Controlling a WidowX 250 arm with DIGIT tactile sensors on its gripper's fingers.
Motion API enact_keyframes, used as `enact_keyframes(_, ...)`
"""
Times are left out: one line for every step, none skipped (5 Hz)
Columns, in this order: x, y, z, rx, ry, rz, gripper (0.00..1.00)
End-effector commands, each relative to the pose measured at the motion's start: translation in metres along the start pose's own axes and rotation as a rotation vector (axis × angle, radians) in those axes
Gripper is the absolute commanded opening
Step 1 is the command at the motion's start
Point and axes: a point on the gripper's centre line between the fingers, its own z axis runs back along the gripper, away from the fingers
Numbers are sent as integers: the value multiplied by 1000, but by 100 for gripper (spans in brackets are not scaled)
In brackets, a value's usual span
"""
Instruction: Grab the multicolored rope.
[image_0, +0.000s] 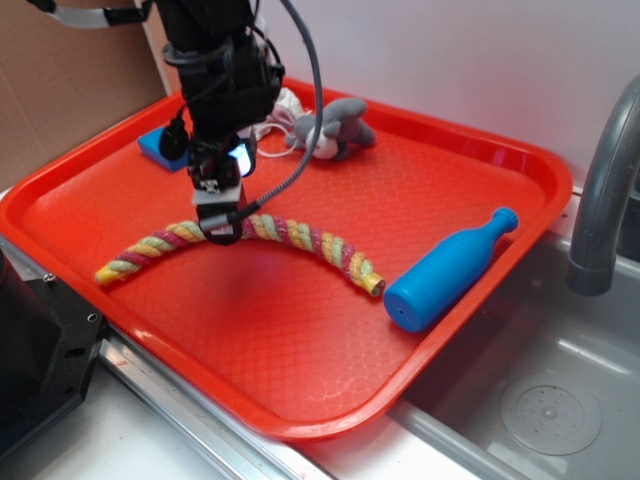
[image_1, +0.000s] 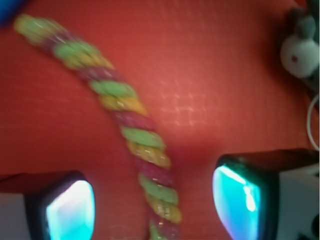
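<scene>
I have the claw (image_0: 221, 224) spread wide and lowered over the multicolored rope (image_0: 290, 238), which lies in a shallow arc across the middle of the red tray (image_0: 300, 390). In the wrist view the rope (image_1: 135, 145) runs between the two fingers (image_1: 70, 210), touching neither. A blue bottle (image_0: 450, 270) lies right of the rope's end; a grey plush toy (image_0: 335, 128) sits at upper centre.

The thick twisted multicolored rope (image_0: 250, 240) lies on the red plastic tray (image_0: 300, 370), running between the gripper (image_0: 222, 228)'s spread jaws; a blue plastic bottle (image_0: 450, 270) lies beyond its far end.
</scene>
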Motion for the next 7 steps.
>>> enact_keyframes(16,2,-18,28,-19,-53,100)
enact_keyframes(18,-1,-27,10,2,-52,100)
enact_keyframes(16,-4,-29,7,-24,-47,0)
enact_keyframes(14,-8,-31,-6,-24,-58,0)
enact_keyframes(13,-11,-27,-17,-27,-62,0)
enact_keyframes(5,-13,8,-47,-16,20,0)
enact_keyframes(-9,-7,58,-83,-7,271,0)
